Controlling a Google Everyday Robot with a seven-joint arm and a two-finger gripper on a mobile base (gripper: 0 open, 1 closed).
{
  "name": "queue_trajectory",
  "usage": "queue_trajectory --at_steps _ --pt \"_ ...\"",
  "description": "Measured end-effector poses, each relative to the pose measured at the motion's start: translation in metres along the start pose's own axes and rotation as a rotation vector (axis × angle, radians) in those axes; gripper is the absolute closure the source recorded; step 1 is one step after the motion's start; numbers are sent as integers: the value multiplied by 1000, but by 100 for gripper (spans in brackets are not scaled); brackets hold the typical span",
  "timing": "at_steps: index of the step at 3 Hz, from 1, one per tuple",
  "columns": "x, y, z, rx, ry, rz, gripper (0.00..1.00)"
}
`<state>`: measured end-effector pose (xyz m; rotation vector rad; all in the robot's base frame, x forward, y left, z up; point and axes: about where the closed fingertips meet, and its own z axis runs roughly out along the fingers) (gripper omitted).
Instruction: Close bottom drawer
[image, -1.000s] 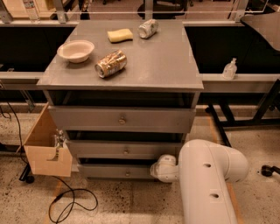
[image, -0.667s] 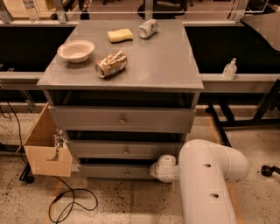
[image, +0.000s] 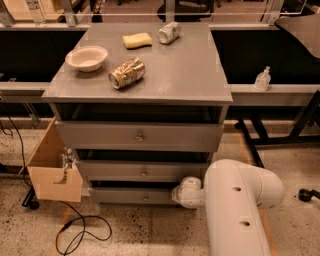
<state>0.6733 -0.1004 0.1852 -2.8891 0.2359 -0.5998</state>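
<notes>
- Table: bowl at left, near can just right of it; sponge and far can behind.
- Bottom drawer: lowest of three under the table.
- Pincer: at the bottom drawer's right end.
- Box: left of the drawers.

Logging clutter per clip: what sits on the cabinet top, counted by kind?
Cans: 2
Bowl: 1
Sponge: 1
Total: 4
End effector: at the right end of the bottom drawer.
</notes>
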Motion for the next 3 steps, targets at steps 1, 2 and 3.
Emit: queue_trajectory --at_steps 1,2,3 --pt "0 0 0 0 0 0 100" --pt "0 0 0 0 0 0 100" --pt "0 0 0 0 0 0 100"
